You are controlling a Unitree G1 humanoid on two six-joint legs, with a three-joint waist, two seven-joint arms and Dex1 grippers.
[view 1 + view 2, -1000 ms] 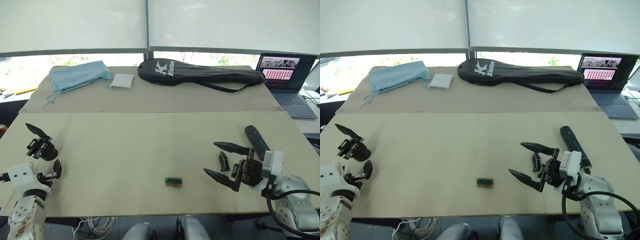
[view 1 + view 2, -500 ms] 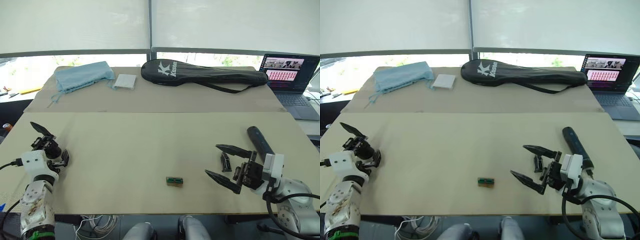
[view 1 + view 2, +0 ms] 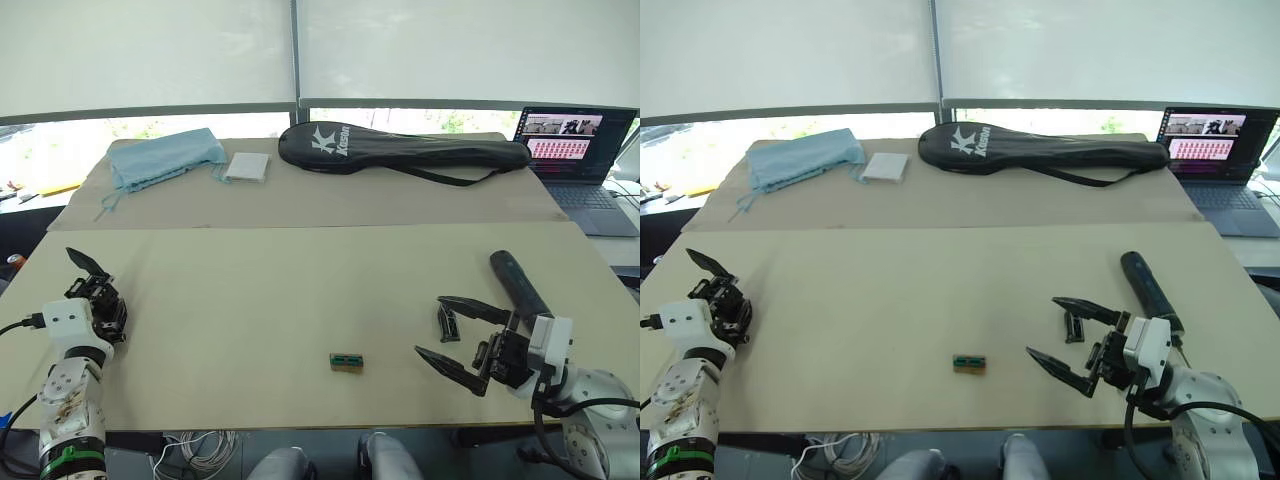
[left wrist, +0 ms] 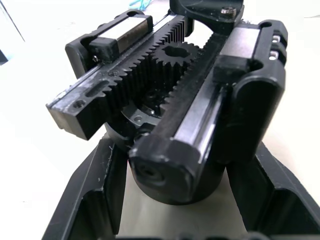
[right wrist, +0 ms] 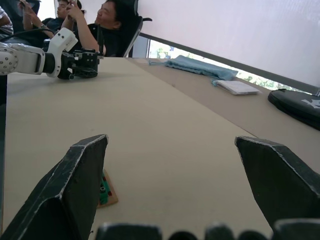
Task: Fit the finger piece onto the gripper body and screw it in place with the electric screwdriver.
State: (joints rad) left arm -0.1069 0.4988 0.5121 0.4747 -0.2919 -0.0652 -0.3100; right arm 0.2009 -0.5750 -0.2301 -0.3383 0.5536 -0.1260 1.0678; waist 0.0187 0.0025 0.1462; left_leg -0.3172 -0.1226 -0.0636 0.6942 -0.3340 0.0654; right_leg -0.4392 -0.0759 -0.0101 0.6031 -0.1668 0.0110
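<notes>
The gripper body, rigid and probably light, is clamped at its round base by the left pincer at the bench edge. The right pincer is spread wide, empty, beside the finger piece; the electric screwdriver lies behind, its bit hidden.

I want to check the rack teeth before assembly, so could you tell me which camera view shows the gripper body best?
The left wrist view: the gripper body sits between the left gripper fingers, its racks and pinion gear plainly visible. Both eye views show it small at the table's left edge; the right wrist view shows it far off.
</notes>
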